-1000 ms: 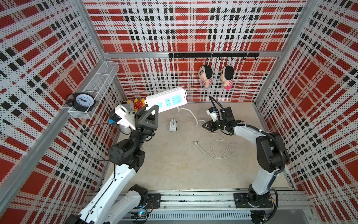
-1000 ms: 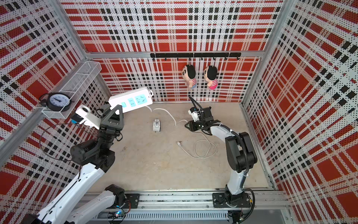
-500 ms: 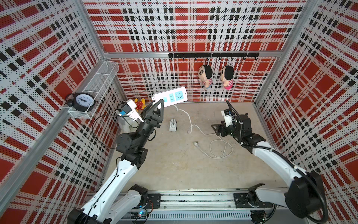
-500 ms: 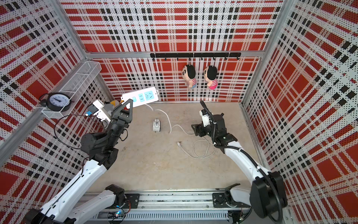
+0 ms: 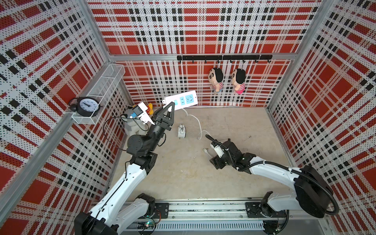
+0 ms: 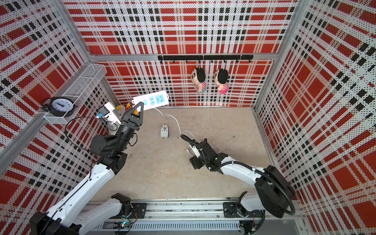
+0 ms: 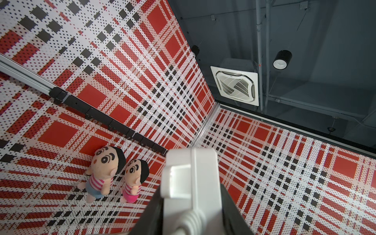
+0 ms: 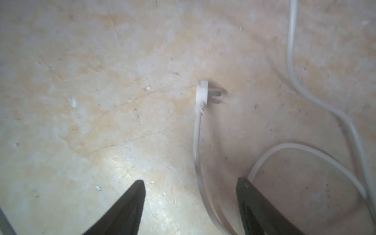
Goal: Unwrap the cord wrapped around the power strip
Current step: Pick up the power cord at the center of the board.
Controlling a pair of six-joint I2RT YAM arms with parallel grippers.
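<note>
— Power strip (image 5: 181,100): where is it, and how does it lie?
— It is held up off the desk (image 5: 234,126) by the left gripper (image 5: 170,106), whose jaws are clamped on the end with the blue switch (image 5: 176,103). Its long axis runs sideways from that gripper toward the robot's right. The free end points away from the gripper, close to the back wall (image 5: 203,40). The socket face shows in both top views.
— And from the left wrist?
— There the power strip (image 7: 191,179) sits between the two black fingers (image 7: 154,215) and stretches straight out beyond their tips.
— The cord?
— The cord (image 5: 198,124) leaves the strip just beside the left gripper. It drops to the desk and snakes across to the right gripper (image 8: 191,181).
— Is that gripper holding it?
— No. Its jaws stand apart, pointing down at the desk. In the right wrist view the cord lies on the desk between the fingertips, closer to one of them. I cannot tell whether it touches that one. The plug (image 8: 201,93) lies just ahead of the tips with its prongs pointing sideways. A loop of cord curves beside one finger.
</note>
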